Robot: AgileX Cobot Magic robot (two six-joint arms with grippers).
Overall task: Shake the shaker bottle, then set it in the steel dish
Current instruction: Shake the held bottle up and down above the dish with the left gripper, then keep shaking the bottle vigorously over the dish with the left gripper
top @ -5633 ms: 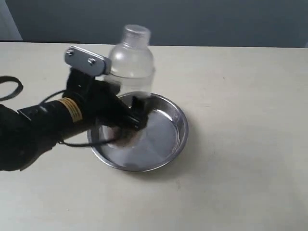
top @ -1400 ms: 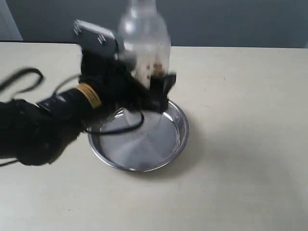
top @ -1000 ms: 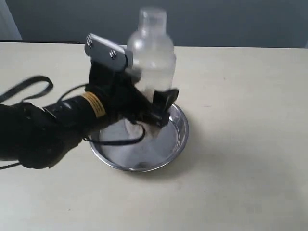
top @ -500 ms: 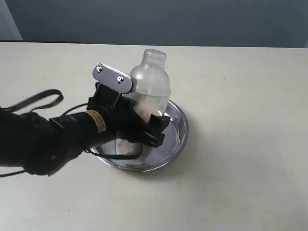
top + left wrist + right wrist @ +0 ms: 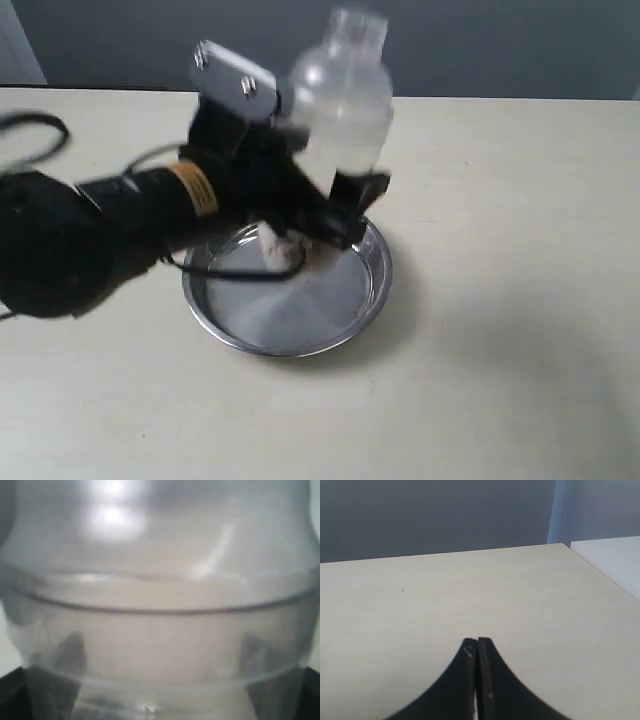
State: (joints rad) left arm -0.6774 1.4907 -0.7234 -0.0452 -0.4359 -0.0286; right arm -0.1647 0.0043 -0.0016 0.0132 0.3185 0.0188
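While gripped above the steel dish (image 5: 372,292), the shaker bottle (image 5: 345,110) tilts.

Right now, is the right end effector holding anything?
No, the right end effector has its tips pressed together with nothing between them, above the table.

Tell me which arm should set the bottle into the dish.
Left arm. Its jaws grip the shaker bottle over the steel dish; the right arm has shut, empty jaws over bare table.
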